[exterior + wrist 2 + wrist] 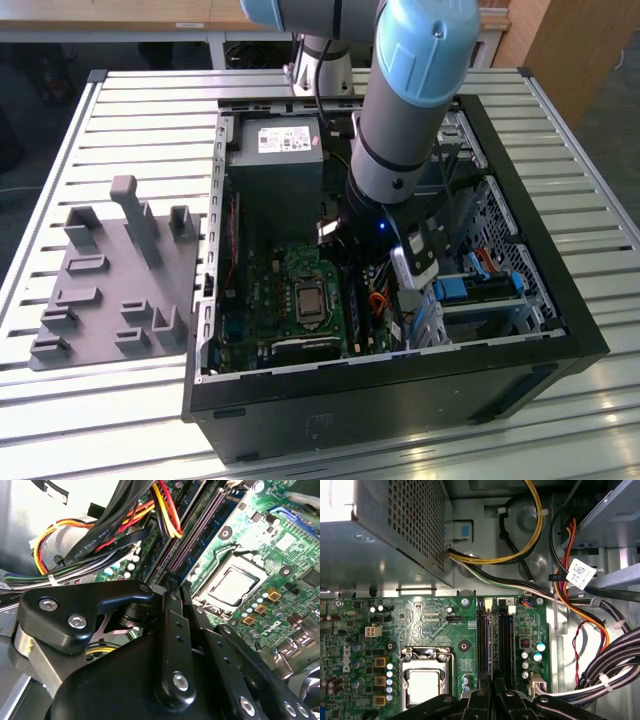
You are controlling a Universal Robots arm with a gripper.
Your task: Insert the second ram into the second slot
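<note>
the pincer (pixel 172 587) was pressed together on the second ram's (pixel 490 650) top edge, the second slot (pixel 492 630) directly beneath. it looked thin, stiff and fragile, best held by its long edges.

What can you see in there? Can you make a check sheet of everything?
Surface: slatted metal table, holding an open computer case.
Job's things: a blue ram stands among the slots on the green board.
Clutter: grey holder tray beside the case, on the exterior view's left.
Pincer: the pincer is low inside the case, right over the slots.
Cables: coloured wires run from the power box past the slots.
Surroundings: wooden panel behind the table.
</note>
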